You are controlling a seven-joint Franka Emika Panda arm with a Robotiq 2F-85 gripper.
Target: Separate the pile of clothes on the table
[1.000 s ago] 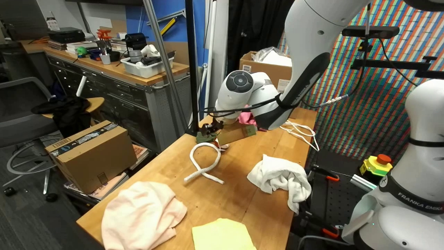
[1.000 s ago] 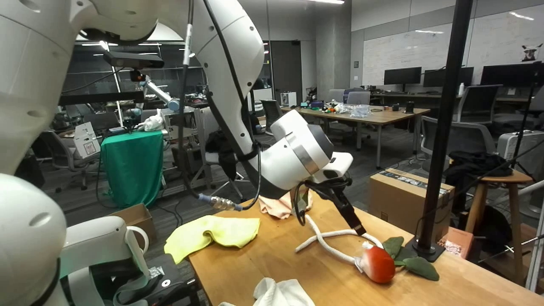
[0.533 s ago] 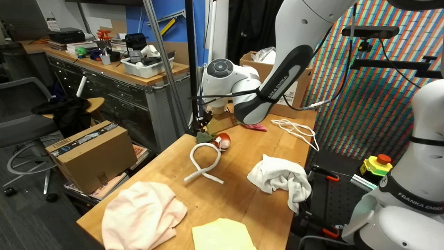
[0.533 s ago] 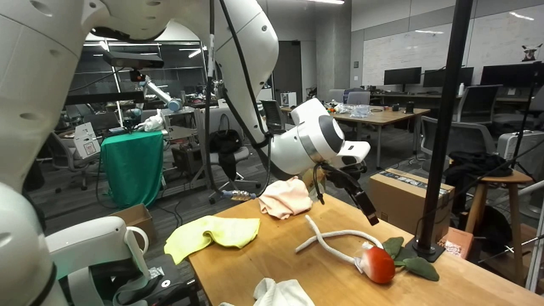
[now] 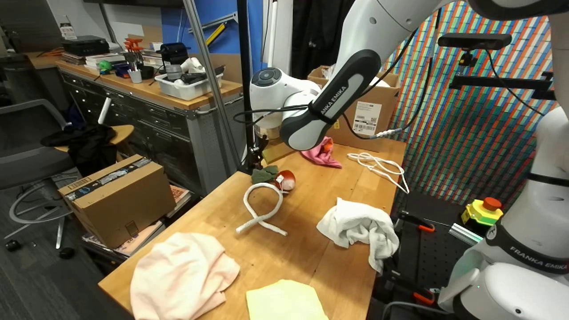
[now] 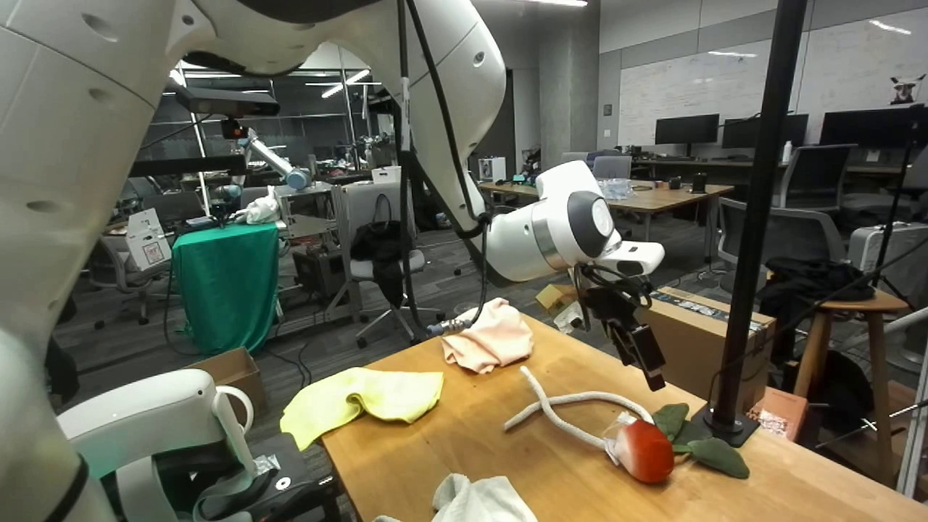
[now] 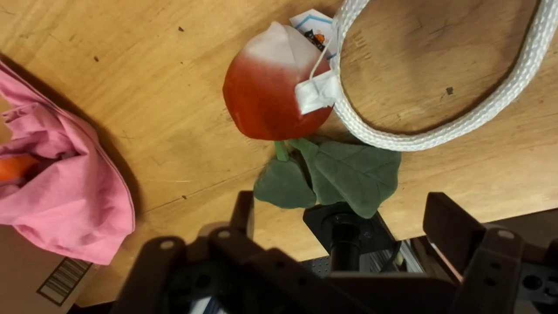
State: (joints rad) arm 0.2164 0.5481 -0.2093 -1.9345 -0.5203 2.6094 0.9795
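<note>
Overall, the wooden table [image 5: 289,253] bore four cloths in separate places. With the middle of the tabletop as the hub of a dial in an exterior view, the peach cloth [image 5: 180,275] sat loosely heaped at eight o'clock, the yellow-green cloth [image 5: 285,301] at six, partly cut off by the border, the crumpled white cloth [image 5: 358,224] at three, its outer side reaching past the table's edge, and the pink cloth [image 5: 323,154] at one, just in front of a cardboard box [image 5: 389,106]. The peach and yellow-green ones were near each other but not touching; the pink one lay well apart from both.

At eleven on the same dial, the gripper [image 7: 342,208] hung above the tabletop near a black post [image 6: 753,239], its jaws standing wide apart. In the wrist view, one fingertip [image 7: 243,213] stood at seven o'clock from the centre and its mate at four, with the foot of the post and the lower part of some green leaves [image 7: 357,174] showing between. The leaves belonged to a red-and-white plush [image 7: 266,102] lying at twelve, and a thick white rope [image 7: 436,140] curved from one o'clock to three, running up against the plush's side. At nine lay the pink cloth, with something orange [image 7: 15,168] in its fold; what that was could not be told.
</note>
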